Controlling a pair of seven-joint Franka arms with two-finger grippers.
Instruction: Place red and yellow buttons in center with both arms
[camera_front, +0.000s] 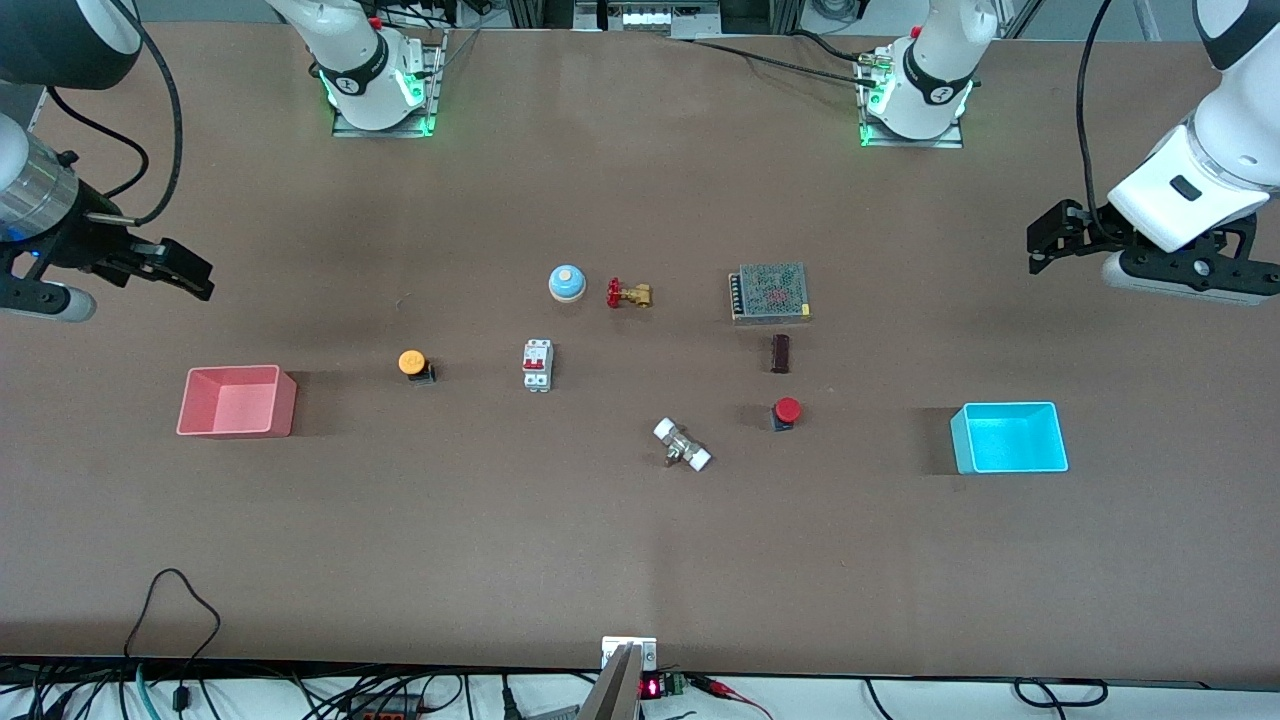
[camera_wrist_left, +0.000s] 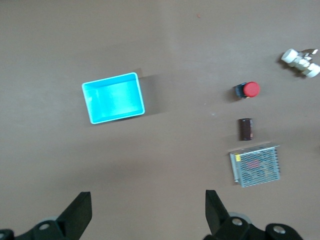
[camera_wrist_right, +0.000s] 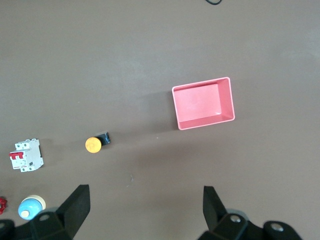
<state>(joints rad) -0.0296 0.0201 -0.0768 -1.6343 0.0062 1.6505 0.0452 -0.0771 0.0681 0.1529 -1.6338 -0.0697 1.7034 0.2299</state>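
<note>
Right gripper (camera_front: 185, 275) spread wide, up over bare table (camera_front: 640, 560) near pink bin (camera_front: 237, 402). Yellow button (camera_front: 415, 365) between bin and breaker (camera_front: 537, 365). Bell (camera_front: 566, 283), valve (camera_front: 628, 294), white fitting (camera_front: 682, 445) mid-table. Red button (camera_front: 786, 412) beside dark block (camera_front: 781, 353). Blue bin (camera_front: 1008, 438). Left gripper (camera_front: 1042, 240) spread, aloft at table end.

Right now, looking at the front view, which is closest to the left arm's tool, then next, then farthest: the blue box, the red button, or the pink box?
From the left tool, up over the left arm's end:
1. Blue box, at that same end.
2. Red button, near the table's middle.
3. Pink box, at the right arm's end.
</note>
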